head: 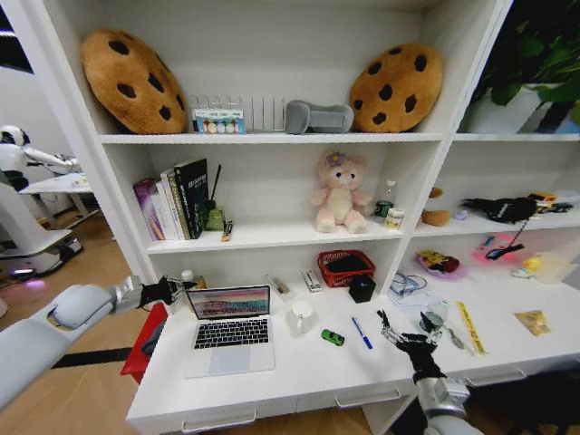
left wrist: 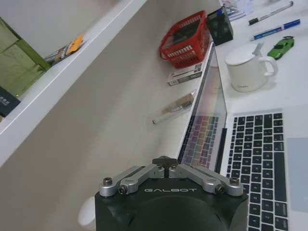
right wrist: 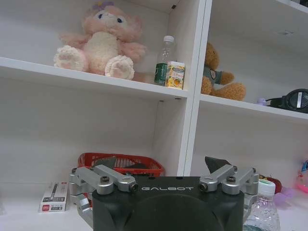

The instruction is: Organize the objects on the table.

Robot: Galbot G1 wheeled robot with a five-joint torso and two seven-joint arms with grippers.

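With my left hand [head: 174,290] closed behind the open laptop's [head: 230,328] lid and my right hand [head: 395,332] spread wide, a careless push could tip the mug [head: 302,317] across the bench [head: 299,376].

Two cookie-shaped cushions [head: 131,80] [head: 396,87] lean against the back of the top shelf, with a grey pillow-like thing [head: 318,117] and a small box of coloured pots [head: 218,120] between them; on the middle shelf a row of books [head: 177,199] stands at the left, a pink teddy bear [head: 339,192] sits near the upright divider, and a clear bottle [right wrist: 165,60] stands just beside a small yellow carton [right wrist: 175,75]; past the divider a brown bear [right wrist: 219,74] sits, and black headphones [right wrist: 294,100] lie further along; a red basket [head: 345,267] stands against the back wall, a small black box [head: 362,288] just beside it; a white mug [head: 302,317] stands near the front; a flat red-and-white packet [right wrist: 52,197] lies near the basket.
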